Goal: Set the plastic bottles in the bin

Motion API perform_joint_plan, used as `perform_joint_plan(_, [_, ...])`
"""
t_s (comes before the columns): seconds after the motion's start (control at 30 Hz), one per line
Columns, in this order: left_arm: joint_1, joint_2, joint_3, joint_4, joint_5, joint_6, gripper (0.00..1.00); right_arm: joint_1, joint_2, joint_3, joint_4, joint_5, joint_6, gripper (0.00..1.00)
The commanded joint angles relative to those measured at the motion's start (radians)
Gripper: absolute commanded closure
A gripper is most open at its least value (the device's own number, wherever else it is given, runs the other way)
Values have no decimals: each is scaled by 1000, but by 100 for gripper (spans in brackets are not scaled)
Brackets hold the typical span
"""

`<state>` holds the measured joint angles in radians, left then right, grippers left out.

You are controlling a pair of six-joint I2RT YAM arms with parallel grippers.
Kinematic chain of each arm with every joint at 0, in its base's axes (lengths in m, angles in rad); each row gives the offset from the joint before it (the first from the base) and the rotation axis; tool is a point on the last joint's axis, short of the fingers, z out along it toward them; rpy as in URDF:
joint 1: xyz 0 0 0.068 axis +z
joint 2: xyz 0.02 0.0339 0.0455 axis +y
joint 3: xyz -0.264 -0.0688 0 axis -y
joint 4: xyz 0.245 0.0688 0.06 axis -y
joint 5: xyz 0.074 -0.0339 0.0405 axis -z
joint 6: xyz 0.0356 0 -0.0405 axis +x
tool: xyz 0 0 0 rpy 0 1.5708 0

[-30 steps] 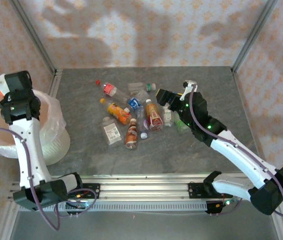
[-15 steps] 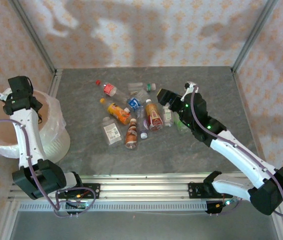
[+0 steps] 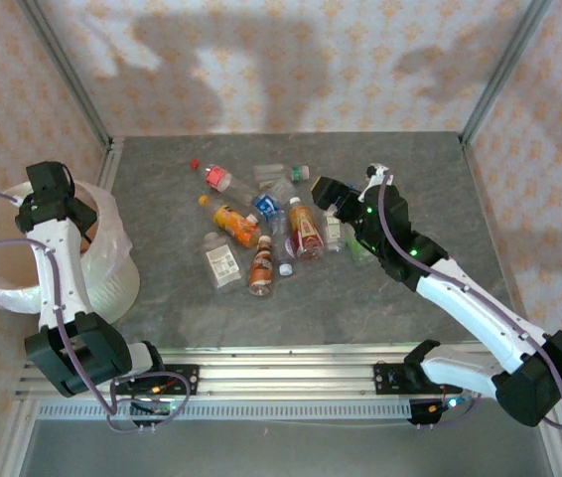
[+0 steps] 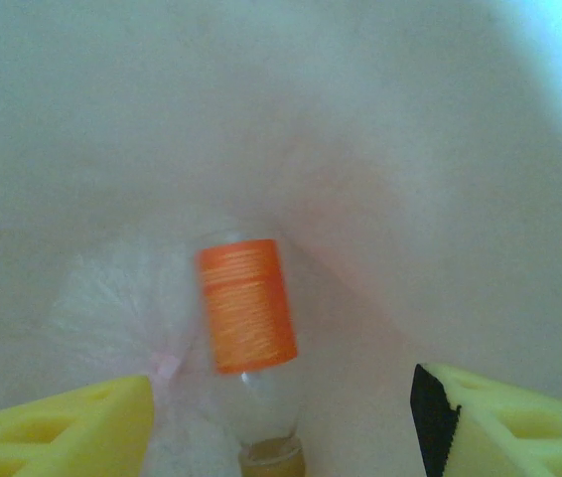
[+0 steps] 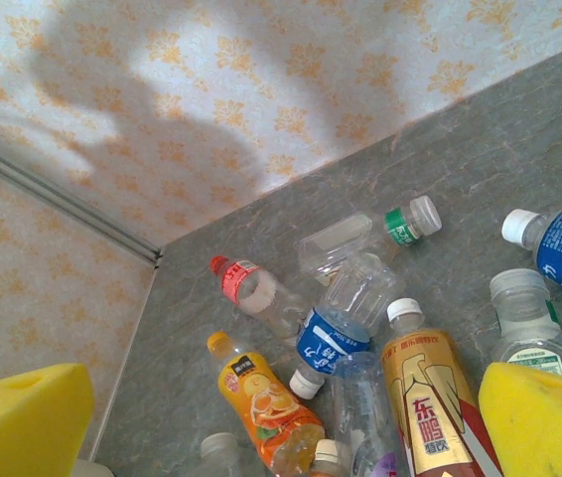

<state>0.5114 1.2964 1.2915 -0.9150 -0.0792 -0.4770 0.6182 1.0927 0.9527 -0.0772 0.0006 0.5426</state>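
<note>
An orange-labelled bottle is down inside the bin. From the left wrist its long axis runs up and down the picture, slightly tilted, label towards the top and clear neck towards the bottom edge, where the amber cap shows. The faintly pink bag liner lies around it. The left claw is open above it — its yellow pads sit wide apart, neither touching the bottle — and from above it hangs over the bin's mouth at the left edge of the grey bench. The other plastic bottles lie on their sides in a loose heap mid-bench, well apart from the bin. The red-capped bottle lies slantwise, cap to the far left. The orange-labelled bottle there runs nearly parallel, cap the same way. The gold-and-red bottle lies roughly front to back, white cap at the far end. A blue-labelled bottle sits between those last two, and a green-banded bottle lies at the heap's far side. The right claw hovers open above the heap's right side, its own pads spread to the bottom corners of the wrist view. On the gold-and-red label red Chinese characters read 东鹏; the blue label's white print is too small to read.
</note>
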Motion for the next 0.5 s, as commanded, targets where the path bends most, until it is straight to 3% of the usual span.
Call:
perform_joint_plan(0.0, [6, -15, 46, 7, 24, -18, 27, -6, -17, -17, -27, 14, 10, 0])
perform_joint_plan(0.37, [7, -191, 118, 12, 228, 14, 12, -20, -42, -34, -147, 118, 19, 1])
perform_joint_plan(0.47, [7, -248, 117, 52, 354, 14, 8, -43, -40, -44, -195, 154, 65, 1])
